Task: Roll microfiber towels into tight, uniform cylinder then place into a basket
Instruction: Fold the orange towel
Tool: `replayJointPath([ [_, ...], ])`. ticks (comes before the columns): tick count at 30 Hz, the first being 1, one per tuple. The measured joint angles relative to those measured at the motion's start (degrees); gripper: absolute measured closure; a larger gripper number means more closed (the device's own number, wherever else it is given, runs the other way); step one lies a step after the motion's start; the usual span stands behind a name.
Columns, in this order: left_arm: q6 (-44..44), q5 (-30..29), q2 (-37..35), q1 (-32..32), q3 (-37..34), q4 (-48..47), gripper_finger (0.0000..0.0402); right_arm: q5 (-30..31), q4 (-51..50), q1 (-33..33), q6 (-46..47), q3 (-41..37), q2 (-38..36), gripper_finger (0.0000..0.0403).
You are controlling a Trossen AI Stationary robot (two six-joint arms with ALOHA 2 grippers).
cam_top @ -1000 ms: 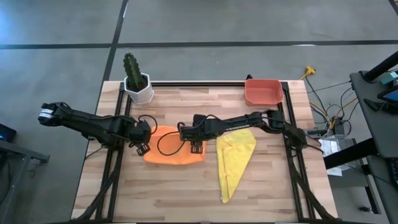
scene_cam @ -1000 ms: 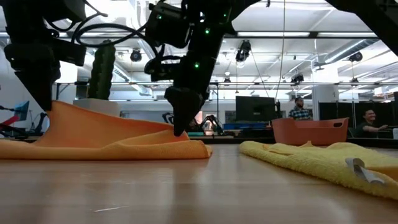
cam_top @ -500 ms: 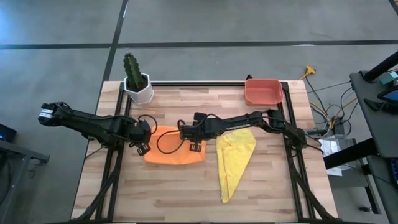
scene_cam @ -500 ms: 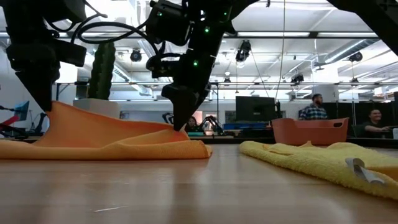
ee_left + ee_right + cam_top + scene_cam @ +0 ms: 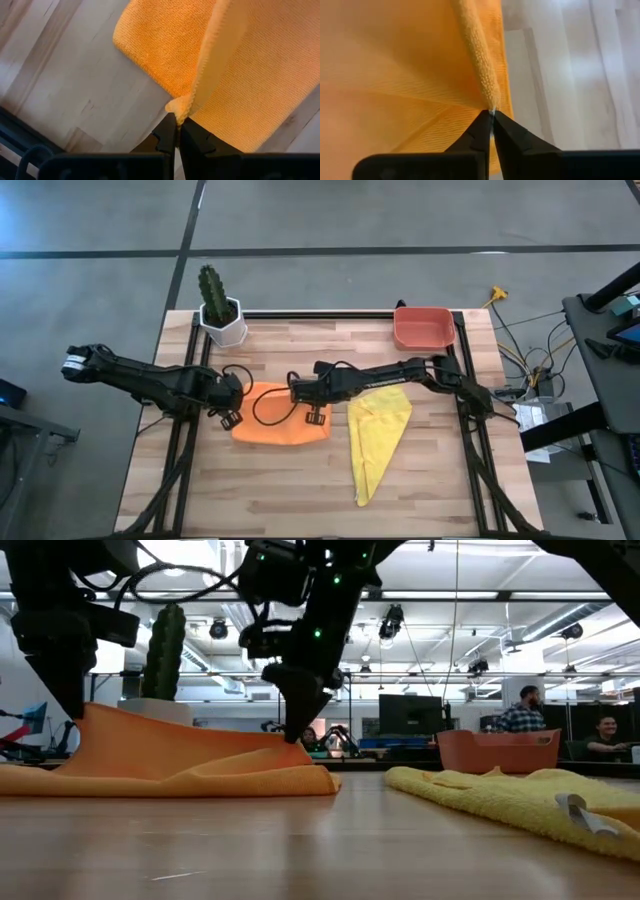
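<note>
At the table's centre, the left pincer and right pincer each pinch an edge of the orange towel, lifting its soft, limp pile; corners offer the surest hold, while the yellow towel lies alongside.

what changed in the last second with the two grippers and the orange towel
The right gripper closed on the orange towel's right edge and lifted it slightly. The left gripper stayed shut on the left edge; the yellow towel and basket did not move.
</note>
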Motion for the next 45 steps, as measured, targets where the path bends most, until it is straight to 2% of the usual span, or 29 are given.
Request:
replayJointPath([
  [3, 0.0, 0.0, -0.3, 0.0, 0.0, -0.1, 0.0402, -0.6, -1.1, 0.0, 0.0, 0.0, -2.0, 0.0392],
  [5, 0.0, 0.1, -0.5, 0.0, 0.0, -0.2, 0.0402, -3.1, -1.1, 0.0, -0.1, 0.0, -4.0, 0.0393],
  [14, 1.5, 4.0, -3.7, 0.0, 1.3, -0.8, 0.0402, -21.9, -0.7, -0.6, 6.4, 0.0, -12.4, 0.0394],
  [20, 1.6, 5.3, -7.9, 0.0, 2.3, -1.5, 0.0402, -36.2, 1.7, -0.5, 12.1, 0.0, -15.3, 0.0394],
  [25, 1.6, 5.5, -10.8, 0.0, 3.5, -3.1, 0.0402, -38.6, 2.9, 0.0, 13.4, 0.0, -15.2, 0.0394],
  [28, 1.5, 7.6, -11.7, 0.0, 4.4, -5.2, 0.0402, -40.1, 3.1, 0.1, 13.3, 0.0, -14.0, 0.0394],
  [31, 1.5, 12.8, -12.6, 0.0, 4.8, -5.4, 0.0402, -45.5, 5.2, 0.3, 13.1, 0.0, -12.3, 0.0394],
  [34, 1.5, 21.7, -13.2, 0.0, 4.7, -4.8, 0.0402, -52.5, 8.2, 0.7, 13.2, 0.0, -10.7, 0.0394],
  [37, 1.5, 30.9, -13.1, 0.0, 4.2, -4.9, 0.0402, -57.0, 9.5, 1.2, 13.7, 0.0, -8.9, 0.0394],
  [39, 1.5, 34.3, -13.1, 0.0, 4.1, -4.8, 0.0402, -60.2, 10.1, 1.5, 13.8, 0.0, -7.2, 0.0394],
  [41, 1.8, 32.8, -13.0, -0.1, 4.1, -4.8, 0.0402, -61.4, 10.2, 1.6, 12.7, 0.0, -5.7, 0.0394],
  [45, 2.1, 20.6, -12.5, 0.0, 4.0, -4.8, 0.0402, -56.8, 7.7, 1.4, 10.3, 0.0, -2.7, 0.0394],
])
